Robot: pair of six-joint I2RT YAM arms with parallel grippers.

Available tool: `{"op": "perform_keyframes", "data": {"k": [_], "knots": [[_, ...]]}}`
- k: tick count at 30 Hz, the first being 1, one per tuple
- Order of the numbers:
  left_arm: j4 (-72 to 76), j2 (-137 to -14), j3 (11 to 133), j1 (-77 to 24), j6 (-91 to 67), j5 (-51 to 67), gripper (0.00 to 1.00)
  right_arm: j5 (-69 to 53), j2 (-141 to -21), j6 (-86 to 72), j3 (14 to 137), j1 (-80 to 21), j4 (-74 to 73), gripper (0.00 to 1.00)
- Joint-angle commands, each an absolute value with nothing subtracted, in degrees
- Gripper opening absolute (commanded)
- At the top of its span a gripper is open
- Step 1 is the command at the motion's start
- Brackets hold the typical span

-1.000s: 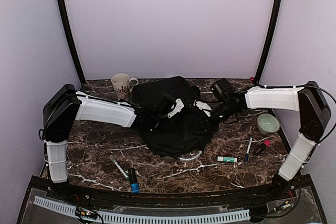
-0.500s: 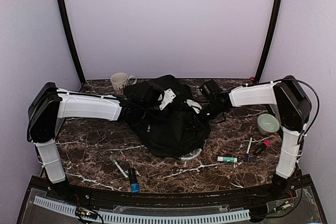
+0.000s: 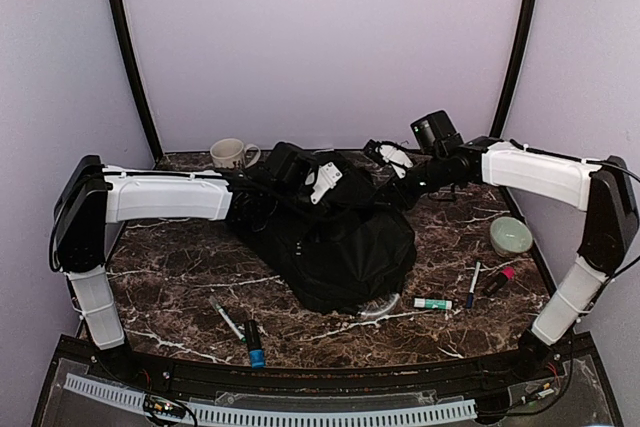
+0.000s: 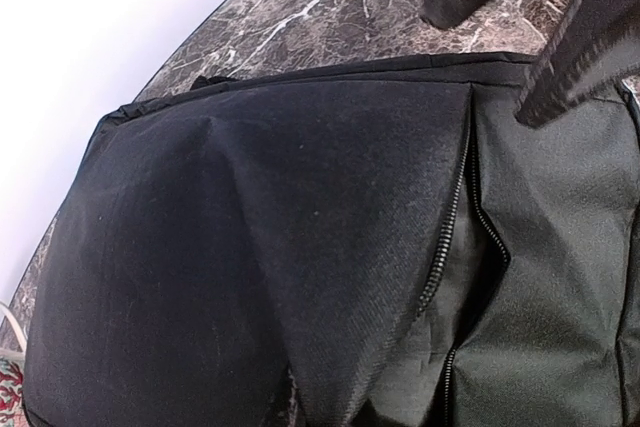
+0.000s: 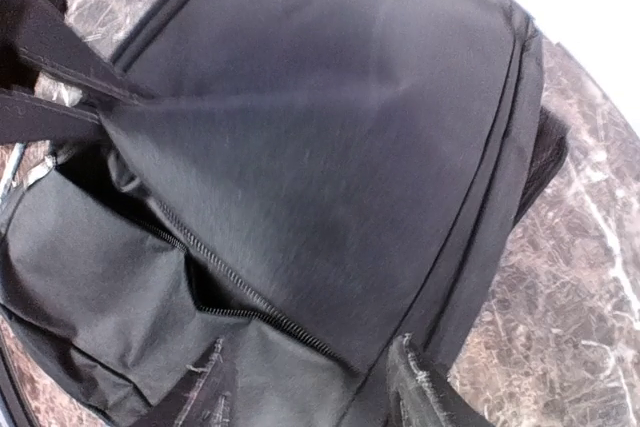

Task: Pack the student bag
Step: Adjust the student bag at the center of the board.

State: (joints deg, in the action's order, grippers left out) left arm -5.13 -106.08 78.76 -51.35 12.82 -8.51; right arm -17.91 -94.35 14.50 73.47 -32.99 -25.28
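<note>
Marble-patterned bench (image 3: pixel 180 267) under plain pale walls: from above, the student bag (image 3: pixel 350 237) lies in a heap at the middle, leaning toward the far edge. A mug (image 3: pixel 228 154) stands by the far left corner and a bowl (image 3: pixel 511 235) by the right edge. Pens (image 3: pixel 225 317) and a glue stick (image 3: pixel 432 303) lie loose along the near edge. Your left pincer (image 3: pixel 345 197) is buried in the bag's top and your right pincer (image 3: pixel 385 179) sits just beside it.

The left wrist view does not show its own fingers. A ridge of bag (image 4: pixel 250 247) fabric runs to the bottom of the frame, which suggests a pinch there. The zipper (image 4: pixel 455 217) gapes a little, and the right pincer (image 4: pixel 485 67) stands with its fingers apart at the bag's far seam.

The right wrist view settles it: the left pincer (image 5: pixel 100 102) is together on a tent of fabric. The right pincer (image 5: pixel 305 352) is apart, straddling the piped edge with nothing caught that I can see, and a dark slit shows along the zipper (image 5: pixel 250 302).

You seem to be opening the mouth. Hold the tent high and taut with the left. Bring the right off the piping and onto the lip below the slit, then bite a single layer close to the teeth. Pull the two lips apart gently, or the whole bag may slide toward the mug.
</note>
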Motion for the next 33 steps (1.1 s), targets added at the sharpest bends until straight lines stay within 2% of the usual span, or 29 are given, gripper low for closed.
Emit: {"op": "perform_keyframes", "data": {"k": [1,8,17,21,24,26,28,30,33], "knots": [[-1.2,-104.0,82.1,-52.6,11.2,-3.2,0.03,-15.8,-93.6,21.2,73.0,-33.0,-21.7,0.56],[-1.2,-103.6,83.2,-52.6,9.2,-0.7,0.04,-18.9,-94.8,31.8,70.8,-34.5,-17.8,0.67],[2.3,-103.5,81.1,-51.3,4.3,4.6,0.05,-16.4,-91.8,39.7,59.5,-36.9,-6.1,0.69],[3.7,-103.3,80.2,-49.5,1.0,10.1,0.06,-6.8,-92.2,39.7,56.3,-39.2,3.5,0.64],[4.3,-103.0,79.7,-48.6,-0.2,11.8,0.06,-2.1,-92.2,36.9,56.4,-39.9,8.2,0.46],[4.5,-102.6,79.0,-48.3,0.0,11.6,0.14,-2.3,-91.7,35.0,56.6,-39.8,9.5,0.27],[5.3,-101.9,77.5,-48.2,1.3,10.2,0.38,-3.6,-89.9,33.6,57.0,-39.8,9.0,0.13],[9.2,-100.6,74.3,-48.3,4.6,9.4,0.53,-5.5,-89.0,32.5,57.9,-39.8,7.3,0.07],[18.8,-98.0,65.4,-50.8,11.4,3.0,0.68,-8.2,-88.8,30.1,58.6,-39.3,5.9,0.02]]}}
